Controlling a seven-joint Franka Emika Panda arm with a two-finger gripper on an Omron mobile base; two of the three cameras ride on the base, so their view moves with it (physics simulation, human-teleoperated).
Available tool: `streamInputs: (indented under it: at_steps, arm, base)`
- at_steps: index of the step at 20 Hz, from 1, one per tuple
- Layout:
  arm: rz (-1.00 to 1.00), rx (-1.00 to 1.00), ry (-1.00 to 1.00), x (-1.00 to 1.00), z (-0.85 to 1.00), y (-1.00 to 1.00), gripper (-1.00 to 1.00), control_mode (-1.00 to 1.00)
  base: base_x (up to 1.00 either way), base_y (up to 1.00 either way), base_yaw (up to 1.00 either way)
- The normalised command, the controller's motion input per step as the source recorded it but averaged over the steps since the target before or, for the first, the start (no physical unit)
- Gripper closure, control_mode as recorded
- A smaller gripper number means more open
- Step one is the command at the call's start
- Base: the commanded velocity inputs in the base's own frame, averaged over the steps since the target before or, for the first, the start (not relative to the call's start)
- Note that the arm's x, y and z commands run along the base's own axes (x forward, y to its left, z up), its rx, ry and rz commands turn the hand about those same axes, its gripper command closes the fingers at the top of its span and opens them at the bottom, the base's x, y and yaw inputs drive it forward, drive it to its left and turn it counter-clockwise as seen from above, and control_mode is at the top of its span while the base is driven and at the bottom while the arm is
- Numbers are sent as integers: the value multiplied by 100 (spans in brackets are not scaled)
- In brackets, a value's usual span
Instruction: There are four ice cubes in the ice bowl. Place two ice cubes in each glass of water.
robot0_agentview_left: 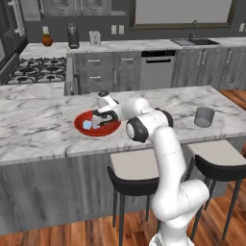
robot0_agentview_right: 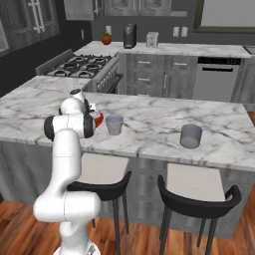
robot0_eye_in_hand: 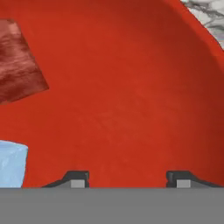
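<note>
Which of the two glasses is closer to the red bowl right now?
The glass standing right beside the red bowl, next to the arm. The other glass stands alone, much farther along the marble counter.

- A marble island surface (robot0_agentview_left: 38, 129) spans the middle of the left base view.
- 2 dark stools with pale seats (robot0_agentview_right: 102, 172) (robot0_agentview_right: 196, 187) stand under its near edge.
- A gas stove (robot0_agentview_left: 33, 69) sits at the left edge, upper half.
- Along the back surface: a small orange pot with a plant (robot0_agentview_left: 46, 40), a dark canister (robot0_agentview_left: 73, 36), a pale toaster-like box (robot0_agentview_left: 94, 37).
- A steel dishwasher (robot0_agentview_left: 157, 69) is at upper centre, a sink (robot0_agentview_left: 194, 42) at upper right.
- Wood floor (robot0_agentview_left: 72, 233) runs along the bottom.
</note>
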Motion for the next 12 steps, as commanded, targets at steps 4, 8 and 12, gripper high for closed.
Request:
streamInputs:
  at_steps: [4,8,12]
  arm:
    - [-20,-9,23,-52,-83,24,-100,-100]
    - [-23,-9,30,-38,-75,29,-100,-100]
    - [-25,-10,37,-18,-72,40,-100,-100]
  base:
    - [0,0,0]
    - [0,0,0]
    - [0,0,0]
